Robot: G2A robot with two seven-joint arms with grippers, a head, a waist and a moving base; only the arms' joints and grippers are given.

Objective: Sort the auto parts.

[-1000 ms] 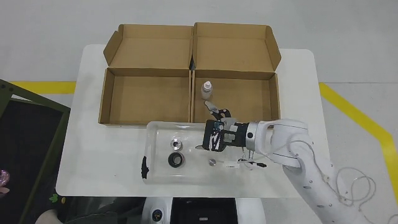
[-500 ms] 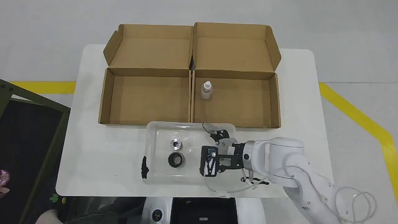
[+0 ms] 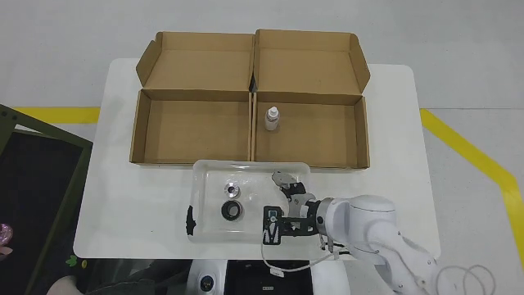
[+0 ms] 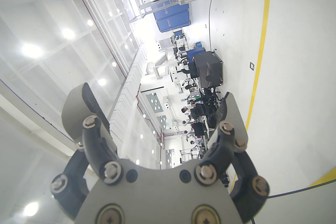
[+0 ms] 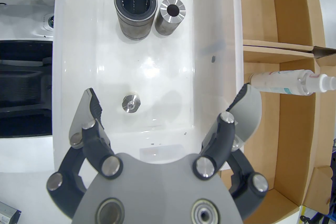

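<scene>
Hovering right gripper: fingers spread, empty, above the white tray.
Parts in tray: small stud under the gripper; black sleeve and steel bushing upright, just beside each other.
Left gripper: spread, empty.

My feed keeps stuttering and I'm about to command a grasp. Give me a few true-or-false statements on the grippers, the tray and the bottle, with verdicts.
1. The right gripper hangs open over the white tray. True.
2. Three metal parts stand in the tray: a dark sleeve, a silver cylinder and a small silver plug. True.
3. The right gripper holds the plug. False: it is empty, and the plug stands free on the tray floor.
4. The bottle lies in the tray. False: it stands in the right cardboard box.
5. The left gripper is shut on a part. False: it is open and holds nothing.
</scene>
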